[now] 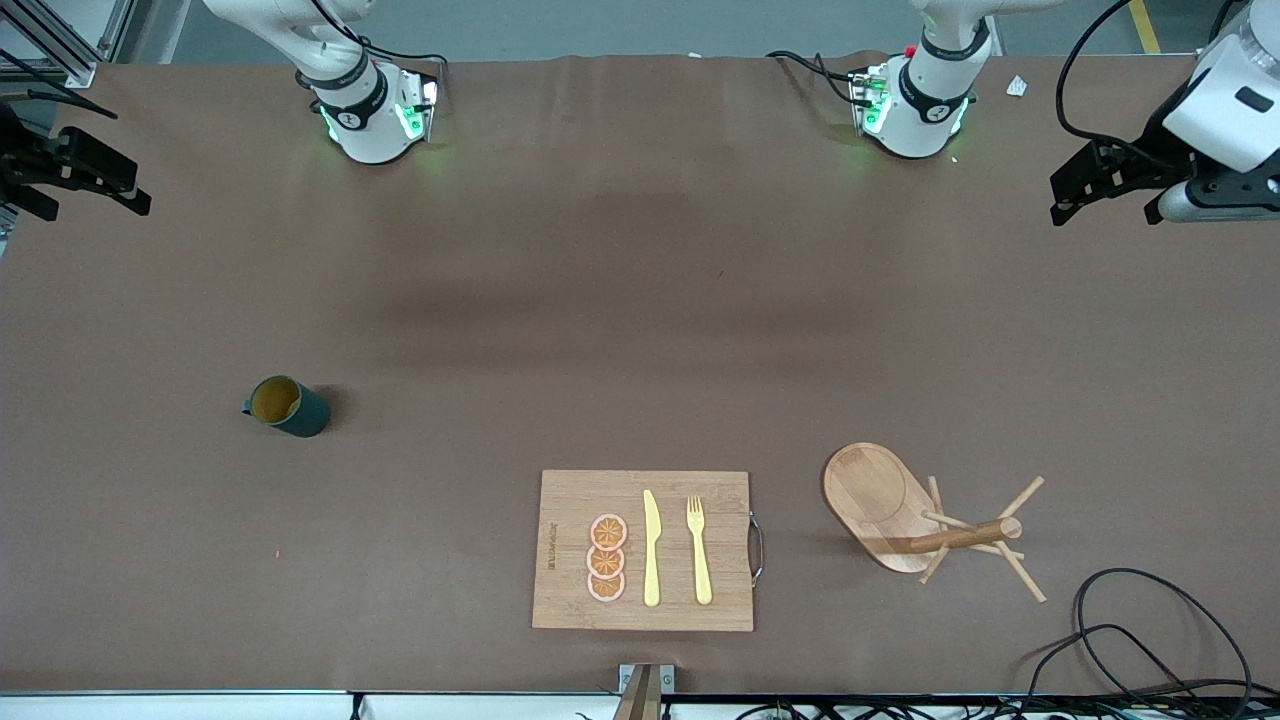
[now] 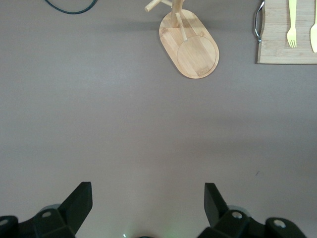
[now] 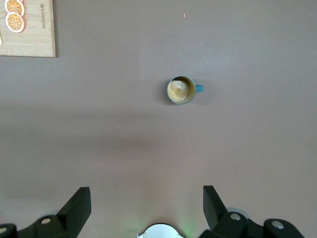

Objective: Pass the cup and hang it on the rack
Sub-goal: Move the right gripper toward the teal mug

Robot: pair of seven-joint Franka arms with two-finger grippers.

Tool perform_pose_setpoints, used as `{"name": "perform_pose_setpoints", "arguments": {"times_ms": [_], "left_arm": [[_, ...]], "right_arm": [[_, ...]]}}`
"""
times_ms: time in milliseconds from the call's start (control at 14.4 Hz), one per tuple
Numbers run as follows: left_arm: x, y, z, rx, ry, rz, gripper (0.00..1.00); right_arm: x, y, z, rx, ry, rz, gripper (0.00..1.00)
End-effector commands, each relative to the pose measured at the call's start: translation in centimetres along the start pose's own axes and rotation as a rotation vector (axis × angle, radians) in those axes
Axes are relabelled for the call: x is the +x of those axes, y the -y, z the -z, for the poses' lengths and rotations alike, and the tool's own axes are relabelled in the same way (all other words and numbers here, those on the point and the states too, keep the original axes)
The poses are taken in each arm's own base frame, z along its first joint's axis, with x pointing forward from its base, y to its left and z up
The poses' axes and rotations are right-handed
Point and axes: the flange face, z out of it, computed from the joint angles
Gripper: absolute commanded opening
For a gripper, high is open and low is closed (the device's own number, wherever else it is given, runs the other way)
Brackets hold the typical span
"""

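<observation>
The dark teal cup with a yellowish interior stands upright on the brown table toward the right arm's end; it also shows in the right wrist view. The wooden rack stands on its oval base toward the left arm's end, nearer the front camera; it also shows in the left wrist view. My right gripper hangs open and empty high over its end of the table. My left gripper hangs open and empty over its own end. Both are far from the cup and rack.
A bamboo cutting board lies between cup and rack near the front edge, with orange slices, a yellow knife and a fork on it. Black cables lie at the front corner by the rack.
</observation>
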Motion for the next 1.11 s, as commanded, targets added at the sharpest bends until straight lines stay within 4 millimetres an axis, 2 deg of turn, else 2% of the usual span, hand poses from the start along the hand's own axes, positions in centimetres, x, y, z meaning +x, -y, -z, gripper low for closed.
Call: {"name": "perform_pose_setpoints", "arguments": {"times_ms": [0, 346, 554, 692, 831, 969, 1038], "left_arm": [[0.1, 0.2, 0.5, 0.002, 0.010, -0.005, 1.00], [1.3, 0.5, 0.5, 0.001, 0.007, -0.002, 1.00], [2.3, 0.7, 0.6, -0.007, -0.001, 0.002, 1.00], [2.4, 1.1, 0.3, -0.006, 0.006, 0.019, 1.00], [2.4, 1.1, 0.2, -0.004, 0.008, 0.020, 1.00], [2.5, 1.6, 0.1, 0.000, 0.010, 0.028, 1.00], [2.5, 2.0, 0.2, 0.001, 0.008, 0.036, 1.00]], "right_arm": [[-0.3, -0.3, -0.1, 0.011, 0.007, 0.005, 1.00], [-0.4, -0.4, 0.2, 0.013, 0.002, -0.005, 1.00], [0.3, -2.3, -0.5, 0.028, 0.007, -0.038, 1.00], [3.3, -3.6, -5.0, 0.038, 0.093, -0.058, 1.00], [5.0, -4.7, -7.1, 0.052, 0.105, -0.071, 1.00], [8.6, -6.1, -11.9, 0.045, 0.114, -0.083, 1.00], [9.5, -6.0, -13.2, 0.045, 0.106, -0.064, 1.00]]}}
